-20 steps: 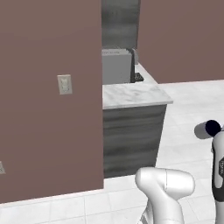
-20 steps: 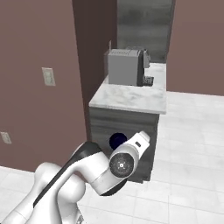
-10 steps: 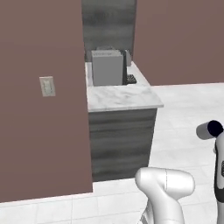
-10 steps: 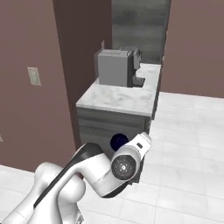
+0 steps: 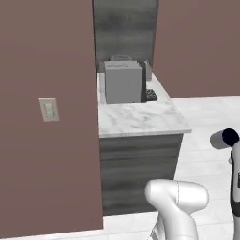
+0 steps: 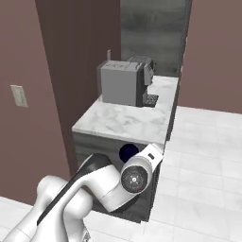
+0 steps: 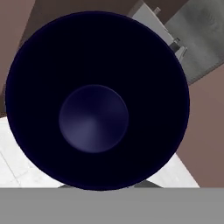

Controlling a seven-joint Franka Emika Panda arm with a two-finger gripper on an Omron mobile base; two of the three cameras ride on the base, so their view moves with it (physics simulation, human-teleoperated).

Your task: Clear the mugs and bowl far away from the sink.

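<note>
While the base faces a marble-topped grey counter (image 6: 127,120), the white-grey mug w/ dark navy inside (image 7: 96,100) sits in the gripper, jaws clamped on it; navy rim at 6 o'clock of counter. Judged light, rigid, glossy-slick, breakable; grip wall/rim firmly.

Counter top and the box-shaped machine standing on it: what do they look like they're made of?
The counter top looks like polished white marble or a marble-look laminate, going by its grey veining. The machine, probably a coffee maker, has flat matte grey panels that suggest brushed metal or painted plastic; the render leaves that open.
</note>
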